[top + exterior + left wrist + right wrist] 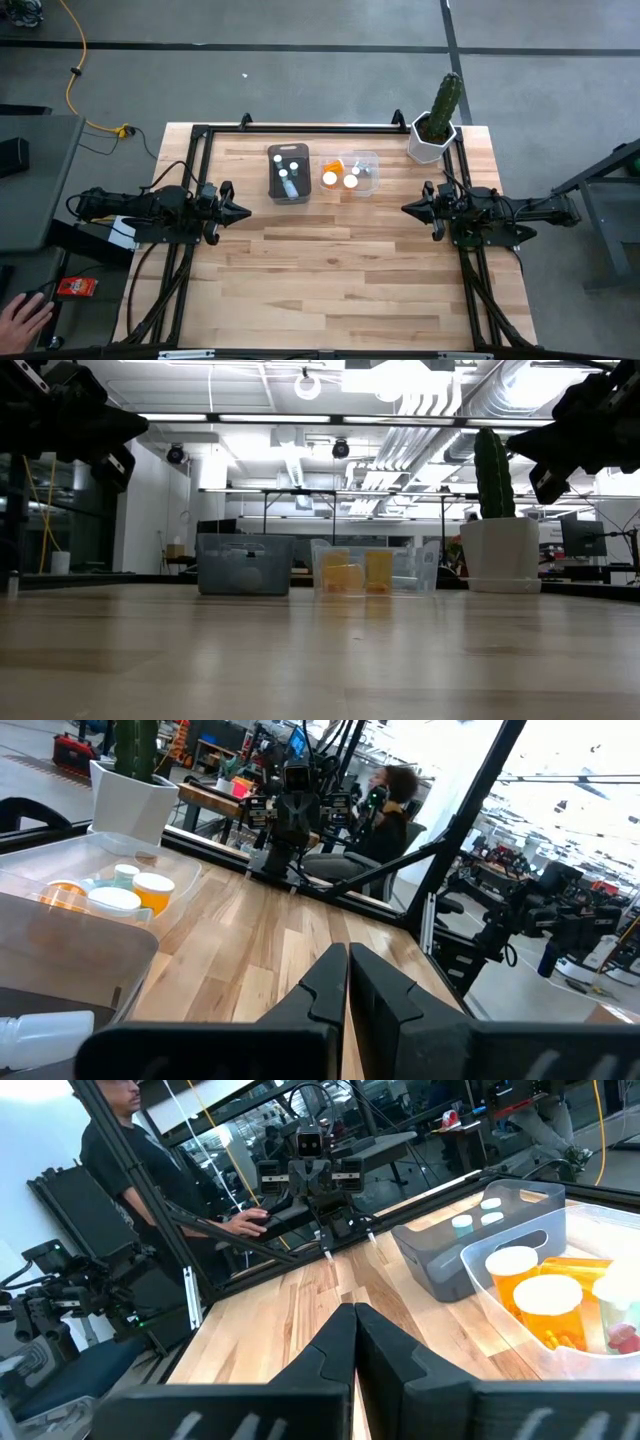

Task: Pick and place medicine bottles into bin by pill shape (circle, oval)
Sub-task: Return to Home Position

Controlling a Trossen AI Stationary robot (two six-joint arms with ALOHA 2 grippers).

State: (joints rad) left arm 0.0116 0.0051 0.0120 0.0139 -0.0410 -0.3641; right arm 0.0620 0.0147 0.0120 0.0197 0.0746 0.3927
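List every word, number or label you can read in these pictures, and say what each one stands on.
No text can be read in any view.
Bottles: no label can be made out; any print is too small to read.
Red item off the table's left side: markings too blurred to read.

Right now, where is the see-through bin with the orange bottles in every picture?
High view: the clear bin sits mid-table at the far edge, just right of the dark bin.
Low view: the clear bin is in the centre, right of the dark bin.
Left wrist view: the clear bin lies just beyond the dark bin.
Right wrist view: the clear bin is nearest, with the dark bin behind it.
Shared landmark: the dark bin beside it.
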